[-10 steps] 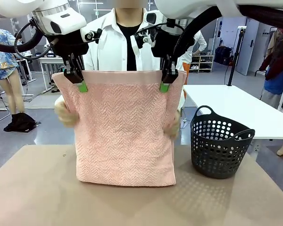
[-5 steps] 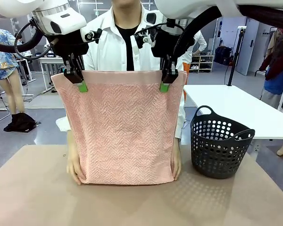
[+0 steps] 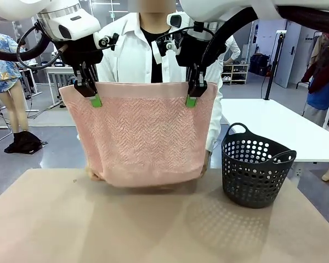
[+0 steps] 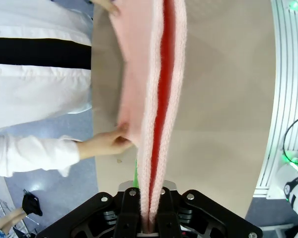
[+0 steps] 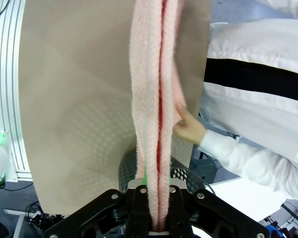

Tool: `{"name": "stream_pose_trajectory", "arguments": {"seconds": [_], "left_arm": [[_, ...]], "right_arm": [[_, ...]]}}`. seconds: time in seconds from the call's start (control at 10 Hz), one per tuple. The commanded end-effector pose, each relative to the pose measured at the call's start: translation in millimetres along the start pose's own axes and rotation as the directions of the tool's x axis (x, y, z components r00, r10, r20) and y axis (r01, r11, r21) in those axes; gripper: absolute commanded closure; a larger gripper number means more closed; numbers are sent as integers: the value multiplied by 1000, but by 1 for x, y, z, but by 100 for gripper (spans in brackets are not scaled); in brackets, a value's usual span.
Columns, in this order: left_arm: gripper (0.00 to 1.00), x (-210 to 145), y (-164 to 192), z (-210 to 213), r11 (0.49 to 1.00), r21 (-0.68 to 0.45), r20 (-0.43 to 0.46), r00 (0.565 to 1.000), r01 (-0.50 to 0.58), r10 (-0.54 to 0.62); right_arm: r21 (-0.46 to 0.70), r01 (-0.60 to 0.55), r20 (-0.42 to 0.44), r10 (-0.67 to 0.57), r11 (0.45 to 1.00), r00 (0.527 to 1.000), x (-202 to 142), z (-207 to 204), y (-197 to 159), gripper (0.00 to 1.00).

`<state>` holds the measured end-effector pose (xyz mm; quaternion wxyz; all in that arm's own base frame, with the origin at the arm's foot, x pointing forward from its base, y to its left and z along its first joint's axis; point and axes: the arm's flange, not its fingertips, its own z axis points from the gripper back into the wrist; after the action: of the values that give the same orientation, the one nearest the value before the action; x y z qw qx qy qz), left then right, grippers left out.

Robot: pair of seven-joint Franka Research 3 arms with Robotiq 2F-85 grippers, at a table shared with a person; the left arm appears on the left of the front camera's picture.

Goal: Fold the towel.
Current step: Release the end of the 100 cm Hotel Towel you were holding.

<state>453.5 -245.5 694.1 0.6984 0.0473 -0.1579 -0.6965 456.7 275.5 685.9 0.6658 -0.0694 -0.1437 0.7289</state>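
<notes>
The salmon-pink towel [image 3: 142,131] hangs doubled above the brown table, its top edge stretched between both grippers. My left gripper [image 3: 92,94] is shut on the top left corner, my right gripper [image 3: 193,94] shut on the top right corner. In the left wrist view the towel [image 4: 156,114] runs up from between my left gripper's [image 4: 150,225] fingers; the right wrist view shows the towel [image 5: 156,99] the same way, rising from my right gripper [image 5: 158,225]. A person in a white shirt behind the towel holds its lower corners, one hand [image 4: 107,144] at the left, the other hand [image 5: 188,128] at the right, lifted off the table.
A dark perforated basket [image 3: 256,167] stands on the table [image 3: 153,230] to the right of the towel. A white table [image 3: 268,129] lies beyond it. The brown tabletop in front of the towel is bare.
The person's hands went down to the towel's lower corners and have raised the bottom edge off the table, so the towel hangs shorter. Both grippers have stayed in place.
</notes>
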Motion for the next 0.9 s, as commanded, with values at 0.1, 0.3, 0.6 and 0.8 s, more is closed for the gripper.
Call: {"name": "stream_pose_trajectory", "arguments": {"seconds": [0.1,0.3,0.6,0.8], "left_arm": [[100,-1,1,3,1000,4,2,1000,4,-4],[100,-1,1,3,1000,4,2,1000,4,-4],[100,-1,1,3,1000,4,2,1000,4,-4],[100,-1,1,3,1000,4,2,1000,4,-4]], "right_arm": [[-6,-8,-6,8,1000,1000,-1,1,-1,100],[-6,-8,-6,8,1000,1000,-1,1,-1,100],[-6,-8,-6,8,1000,1000,-1,1,-1,100],[-6,-8,-6,8,1000,1000,-1,1,-1,100]]}}
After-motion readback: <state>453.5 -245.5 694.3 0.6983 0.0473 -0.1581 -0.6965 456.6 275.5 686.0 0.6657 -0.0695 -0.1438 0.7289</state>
